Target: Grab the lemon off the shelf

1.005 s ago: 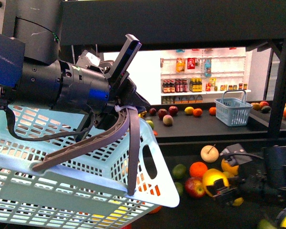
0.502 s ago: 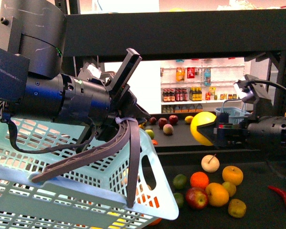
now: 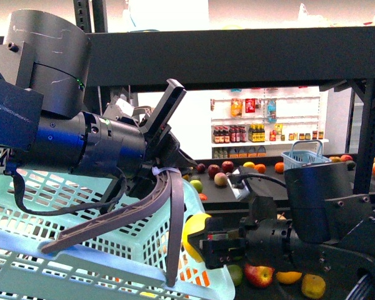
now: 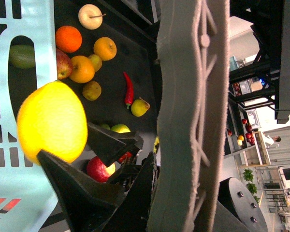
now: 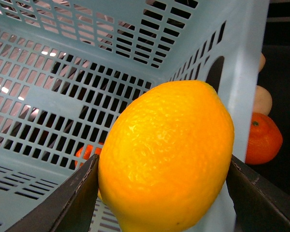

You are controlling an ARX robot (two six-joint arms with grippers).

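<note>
Black shelf (image 3: 237,53) behind, blue basket (image 3: 112,265) beside lemon (image 3: 192,228), right hand (image 3: 206,245) gripping

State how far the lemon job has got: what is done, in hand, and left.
Done: the lemon is off the shelf, gripped between the right gripper fingers. In hand: it hangs at the rim of the blue basket, which the left gripper holds by its handle. Left: probably releasing it into the basket.
</note>
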